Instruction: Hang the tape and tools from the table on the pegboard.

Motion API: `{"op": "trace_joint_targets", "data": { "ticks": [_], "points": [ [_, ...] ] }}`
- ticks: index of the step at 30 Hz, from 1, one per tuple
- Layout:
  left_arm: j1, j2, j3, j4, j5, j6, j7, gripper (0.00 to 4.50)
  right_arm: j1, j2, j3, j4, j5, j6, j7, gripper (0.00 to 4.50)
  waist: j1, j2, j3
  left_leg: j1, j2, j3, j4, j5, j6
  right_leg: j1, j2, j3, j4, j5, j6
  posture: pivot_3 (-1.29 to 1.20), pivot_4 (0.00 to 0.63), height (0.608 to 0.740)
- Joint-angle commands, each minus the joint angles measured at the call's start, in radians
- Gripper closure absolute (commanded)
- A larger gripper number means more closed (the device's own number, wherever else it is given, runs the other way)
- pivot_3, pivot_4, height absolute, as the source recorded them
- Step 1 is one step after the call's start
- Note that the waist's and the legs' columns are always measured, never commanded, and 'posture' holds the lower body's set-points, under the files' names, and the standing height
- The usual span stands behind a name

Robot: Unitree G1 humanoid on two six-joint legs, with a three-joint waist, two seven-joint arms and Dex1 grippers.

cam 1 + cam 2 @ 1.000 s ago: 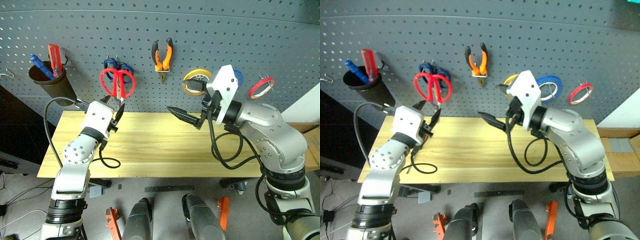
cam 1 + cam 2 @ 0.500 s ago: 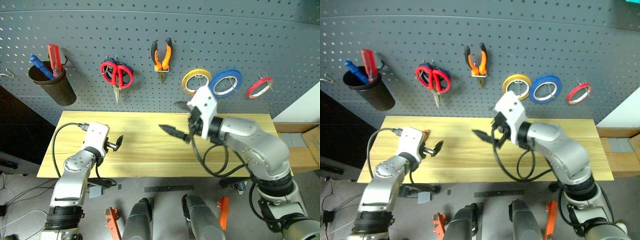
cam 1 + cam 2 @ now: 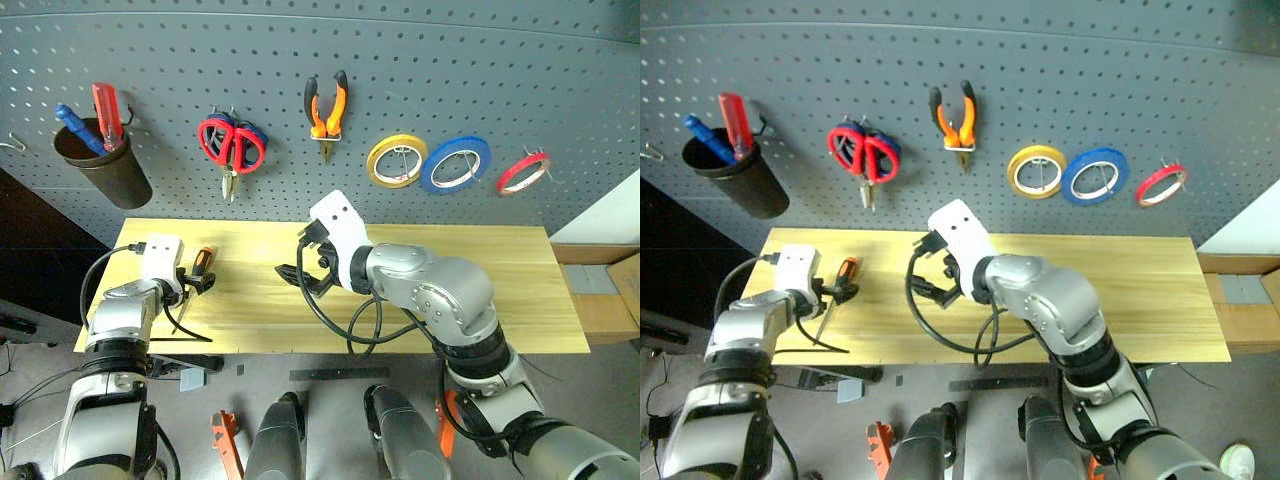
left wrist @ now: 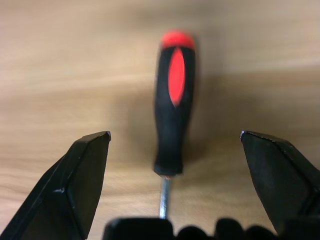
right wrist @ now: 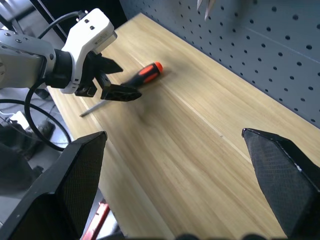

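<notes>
**Last tool: the screwdriver**

The screwdriver (image 4: 173, 100) lies on the table (image 3: 480, 280), near its left end. The left gripper (image 4: 175, 150) sits right over it, fingers wide apart, handle between them. It should come down straight and squeeze the fat handle, not the thin metal part. The right gripper (image 3: 300, 275) is open too, holding nothing. A second ago the left gripper was up by the red scissors (image 3: 228, 145) on the pegboard (image 3: 450, 70); now it is down low.

The screwdriver (image 4: 172, 105) shows blurred in the left wrist view, its metal shaft running out of sight behind the base of the wide-spread left gripper (image 4: 175, 150).
</notes>
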Motion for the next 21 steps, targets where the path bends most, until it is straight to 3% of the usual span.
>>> {"op": "trace_joint_targets", "data": {
  "ticks": [1, 2, 5, 12, 14, 15, 21],
  "points": [
    [-0.059, 0.015, -0.008, 0.118, 0.021, -0.074, 0.006, 0.03, -0.037, -0.006, 0.016, -0.02, -0.011, -0.021, 0.018, 0.0, -0.001, 0.0, 0.002, 0.0, 0.0, 0.0, 0.0, 0.0, 0.0, 0.0, 0.0, 0.0, 0.0, 0.0, 0.0, -0.16, 0.358, 0.74],
    [-0.075, 0.018, -0.012, 0.148, 0.025, -0.09, 0.008, 0.03, -0.041, -0.009, 0.019, -0.022, -0.013, -0.023, 0.021, 0.0, -0.001, 0.0, 0.003, 0.0, 0.0, 0.0, 0.0, 0.0, 0.0, 0.0, 0.0, 0.0, 0.0, 0.0, 0.0, -0.17, 0.357, 0.74],
    [-0.104, 0.024, -0.006, 0.208, 0.03, -0.126, 0.023, 0.58, -0.047, -0.021, 0.029, -0.031, -0.023, -0.026, 0.03, 0.0, -0.003, 0.0, 0.003, 0.0, 0.0, 0.0, 0.0, 0.0, 0.0, 0.0, 0.0, 0.0, 0.0, 0.0, 0.0, -0.17, 0.353, 0.74],
    [-0.087, 0.025, 0.006, 0.203, 0.011, -0.138, 0.014, 2.96, -0.071, -0.054, 0.058, -0.047, -0.052, -0.05, 0.051, 0.0, -0.019, 0.0, 0.003, 0.0, 0.001, 0.001, 0.0, 0.0, 0.0, -0.001, 0.0, 0.001, 0.0, 0.0, 0.0, -0.17, 0.333, 0.74],
    [-0.032, 0.004, 0.051, 0.085, -0.036, -0.155, 0.025, 3.72, -0.084, -0.066, 0.051, -0.053, -0.056, -0.058, 0.059, 0.0, -0.024, 0.0, 0.003, 0.0, 0.001, 0.001, 0.0, 0.0, 0.0, -0.001, 0.0, 0.001, 0.0, 0.0, 0.0, -0.17, 0.325, 0.74],
    [0.004, -0.01, 0.072, 0.006, -0.06, -0.163, 0.03, 3.9, -0.088, -0.074, 0.044, -0.06, -0.054, -0.059, 0.066, 0.0, -0.024, 0.0, 0.003, 0.0, 0.001, 0.001, -0.001, 0.0, 0.0, -0.001, -0.001, 0.001, 0.0, 0.0, 0.0, -0.17, 0.323, 0.74],
    [0.272, -0.08, 0.115, -0.522, -0.102, -0.205, 0.075, 3.9, -0.069, -0.169, -0.026, -0.171, -0.009, -0.077, 0.15, 0.0, -0.023, -0.001, 0.003, -0.002, 0.002, -0.003, -0.002, 0.0, 0.0, -0.004, -0.006, 0.003, 0.0, 0.0, 0.0, -0.15, 0.313, 0.74]
  ]
}}
